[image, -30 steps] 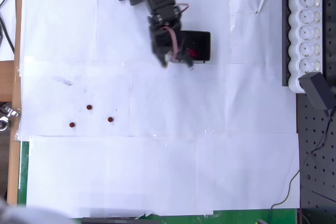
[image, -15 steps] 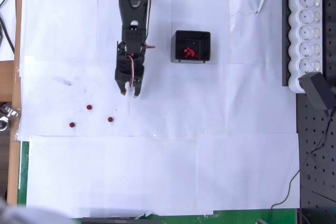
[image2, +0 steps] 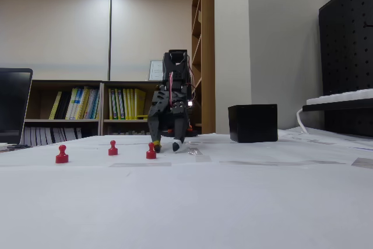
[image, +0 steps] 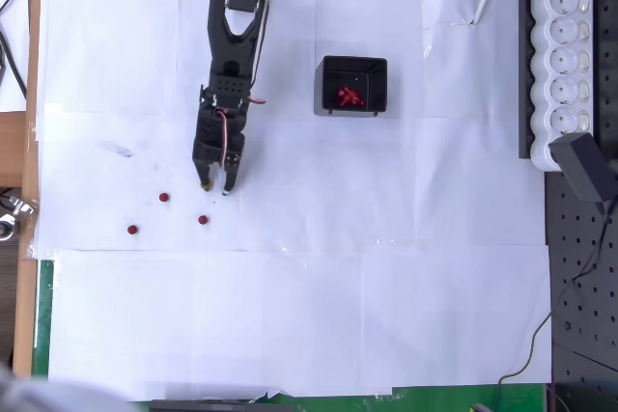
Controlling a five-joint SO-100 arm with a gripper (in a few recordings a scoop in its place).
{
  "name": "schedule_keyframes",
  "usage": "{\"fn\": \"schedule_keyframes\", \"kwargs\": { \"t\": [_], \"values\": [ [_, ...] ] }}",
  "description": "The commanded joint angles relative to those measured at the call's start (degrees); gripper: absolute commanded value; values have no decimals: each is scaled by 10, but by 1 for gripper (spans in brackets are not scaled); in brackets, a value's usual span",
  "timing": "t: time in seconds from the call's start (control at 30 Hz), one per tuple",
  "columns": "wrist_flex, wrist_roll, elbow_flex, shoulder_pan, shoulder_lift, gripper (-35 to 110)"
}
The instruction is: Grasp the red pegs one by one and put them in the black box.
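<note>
Black gripper (image: 215, 186) on the robot arm is hovering low over white paper (image: 386, 287), fingers parted and holding nothing. From overhead, its two tips are pointing down the picture toward three loose red pegs. The nearest peg (image: 202, 220) is lying just below the tips; a second peg (image: 164, 197) is sitting to the left of the tips, and a third peg (image: 132, 230) is lying farther left. In the fixed side view the pegs are standing upright, the nearest (image2: 151, 151) just beside the lowered gripper (image2: 166, 146), the others (image2: 113, 148) (image2: 62, 155) spaced off to the left.

Well apart to the right in the overhead view, the black box (image: 353, 86) is sitting open, with a bright red cluster of pegs (image: 348, 97) already resting inside. Judging from this, the arm is lining up for another pickup, with its fingers spread wide enough to straddle one peg.

Open paper is surrounding the pegs on every side, leaving free room to descend and to swing back toward the box. A white power strip (image: 564, 55) is lying along the right edge, well clear of that path.
</note>
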Motion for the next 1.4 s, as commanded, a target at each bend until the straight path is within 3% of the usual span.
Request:
{"fn": "schedule_keyframes", "kwargs": {
  "t": [0.0, 0.37, 1.37],
  "values": [
    [-33, 4, 39, 12, 25, 10],
    [-90, 29, 97, 19, 108, 11],
    [-105, 42, 227, 47, 214, 14]
  ]
}}
